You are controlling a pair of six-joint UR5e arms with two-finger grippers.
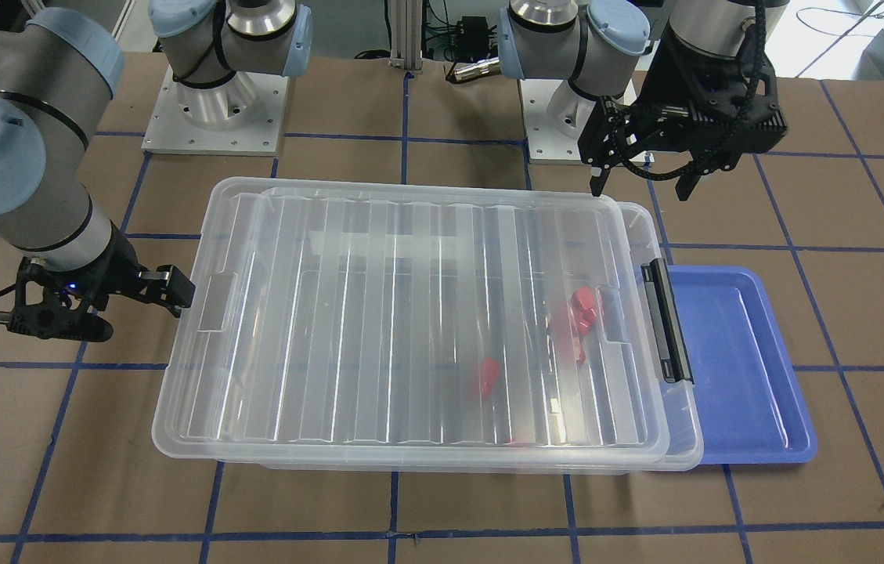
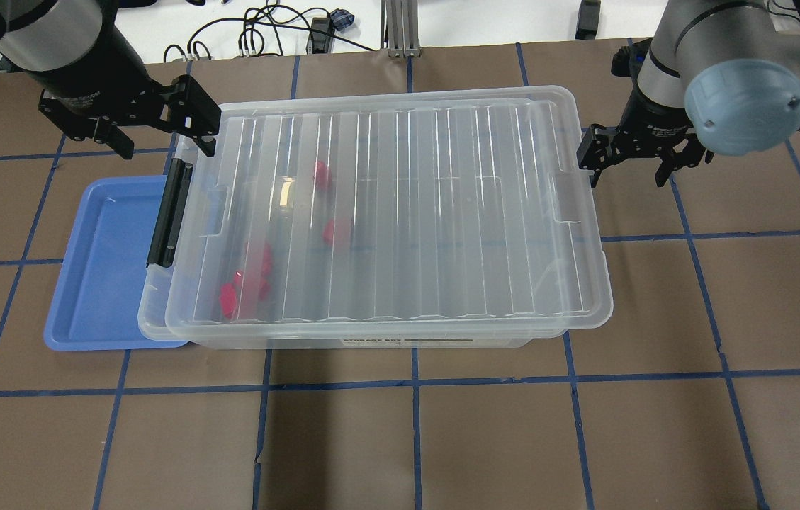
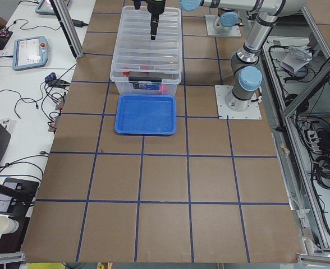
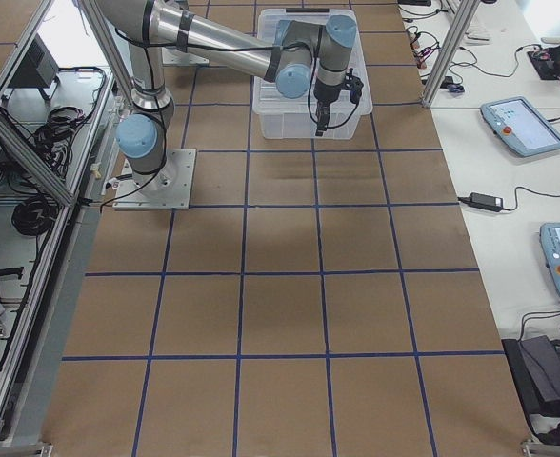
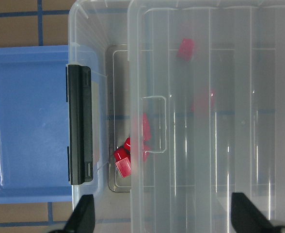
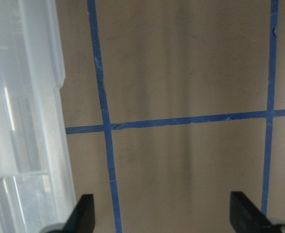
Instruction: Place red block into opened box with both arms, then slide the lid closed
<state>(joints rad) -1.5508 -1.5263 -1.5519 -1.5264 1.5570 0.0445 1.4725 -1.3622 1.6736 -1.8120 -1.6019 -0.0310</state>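
Observation:
The clear box (image 2: 151, 320) stands mid-table, its black bar (image 2: 169, 212) at the end toward the blue tray. The ribbed lid (image 2: 407, 205) lies on top, shifted away from the bar, so a narrow strip of the box stays uncovered. Several red blocks lie inside: one (image 2: 322, 173) near the front wall, one (image 2: 337, 230) mid-box and a cluster (image 5: 123, 162) beside the bar. My left gripper (image 2: 162, 138) hangs open above the box's bar-end far corner. Beyond the opposite short end, my right gripper (image 2: 625, 173) is open and holds nothing, just off the lid's rim.
A shallow blue tray (image 2: 102, 269) lies flat against the box's bar end and holds nothing. The table is brown board with a blue tape grid. Both arm bases (image 1: 214, 117) stand behind the box. Cables and tablets sit on side benches off the table.

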